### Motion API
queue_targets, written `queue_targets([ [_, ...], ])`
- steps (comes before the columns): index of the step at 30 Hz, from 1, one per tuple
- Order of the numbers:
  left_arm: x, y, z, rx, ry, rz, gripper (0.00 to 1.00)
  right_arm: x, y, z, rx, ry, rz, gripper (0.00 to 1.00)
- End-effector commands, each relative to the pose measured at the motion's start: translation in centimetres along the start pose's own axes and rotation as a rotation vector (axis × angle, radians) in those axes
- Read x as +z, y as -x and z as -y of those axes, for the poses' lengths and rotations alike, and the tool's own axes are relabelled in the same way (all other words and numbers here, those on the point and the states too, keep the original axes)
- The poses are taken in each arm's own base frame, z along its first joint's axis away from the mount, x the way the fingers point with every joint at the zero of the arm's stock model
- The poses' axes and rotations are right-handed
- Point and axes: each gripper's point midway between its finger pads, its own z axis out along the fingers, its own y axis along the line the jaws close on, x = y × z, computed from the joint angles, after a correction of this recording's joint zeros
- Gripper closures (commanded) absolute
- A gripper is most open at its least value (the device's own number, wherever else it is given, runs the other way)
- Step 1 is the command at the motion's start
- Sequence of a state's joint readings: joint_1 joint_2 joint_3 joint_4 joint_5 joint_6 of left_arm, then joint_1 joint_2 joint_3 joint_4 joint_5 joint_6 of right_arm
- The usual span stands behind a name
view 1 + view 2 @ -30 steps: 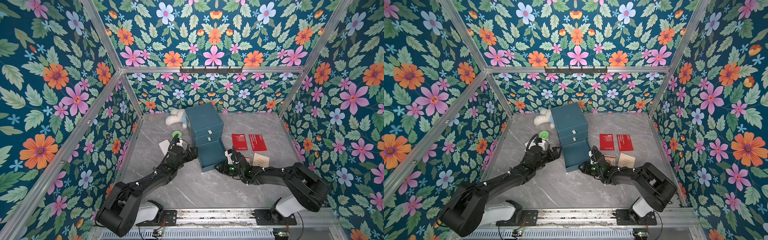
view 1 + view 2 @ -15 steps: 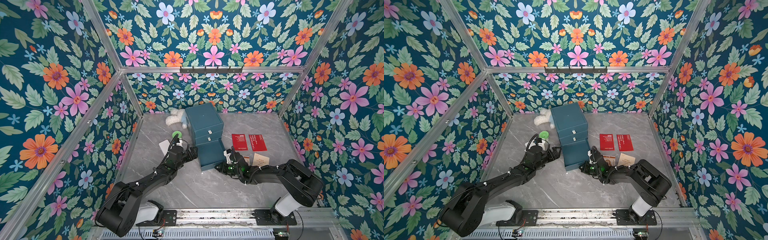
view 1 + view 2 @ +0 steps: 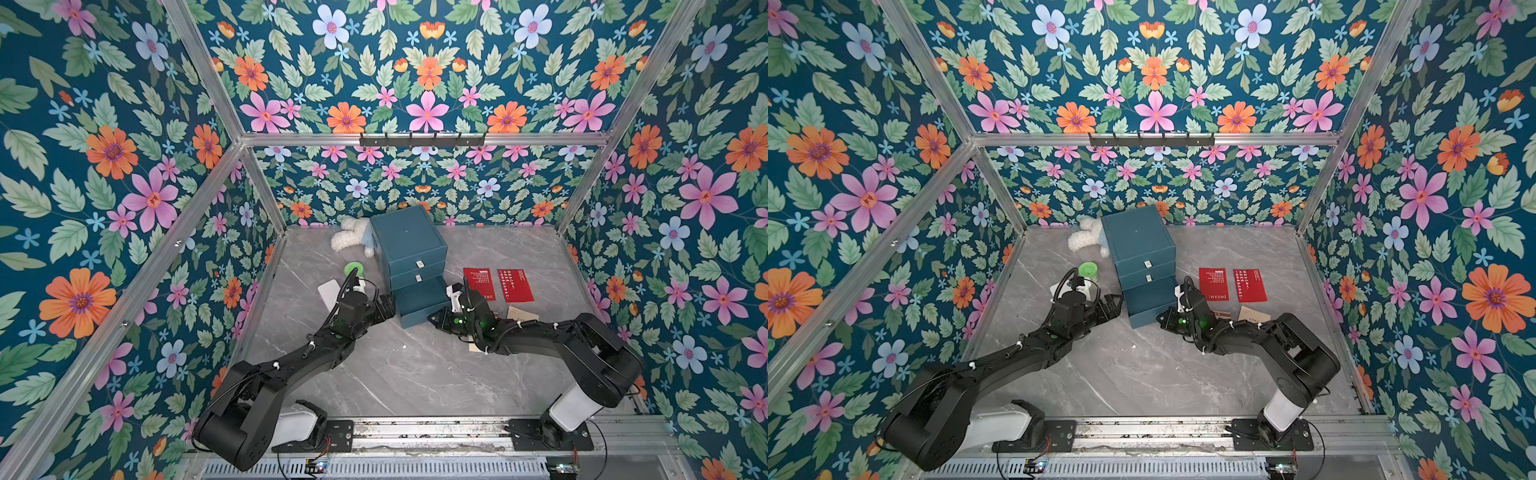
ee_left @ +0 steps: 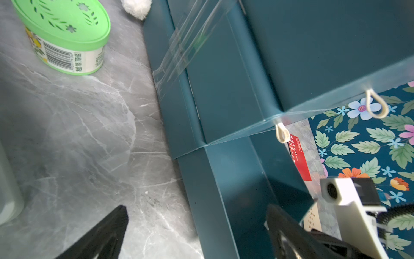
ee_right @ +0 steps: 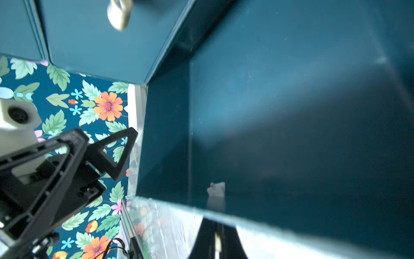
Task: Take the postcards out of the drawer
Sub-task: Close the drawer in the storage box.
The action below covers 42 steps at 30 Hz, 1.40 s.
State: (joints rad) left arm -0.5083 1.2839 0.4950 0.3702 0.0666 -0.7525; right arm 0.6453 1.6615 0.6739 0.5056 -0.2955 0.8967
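The right fingers (image 5: 206,240) have just pinched the open drawer's (image 3: 417,297) pull loop (image 5: 216,243). The left fingers (image 4: 107,231) stay spread wide beside it. The drawer looks empty, so the job seems done: 2 red postcards (image 3: 480,283) and 2 cream postcards (image 3: 1253,314) lie beyond on the worktop (image 3: 395,374).

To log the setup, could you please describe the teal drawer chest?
The teal drawer chest stands upright toward the back of the grey table, matte, card-like, clear tape joining its side to the table. Two upper drawers are shut, each with a cream loop pull. The bottom drawer is pulled out and looks empty. The right gripper is shut on its pull tab; the open left gripper is beside it.
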Motion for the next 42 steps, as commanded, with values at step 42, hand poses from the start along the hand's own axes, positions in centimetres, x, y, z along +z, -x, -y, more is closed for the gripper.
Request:
queue_targets([
  [42,0.0,0.6,-0.2,0.019,0.021,0.010,0.01,6.5,9.5,-1.5,-0.065,0.101,0.142,0.92],
])
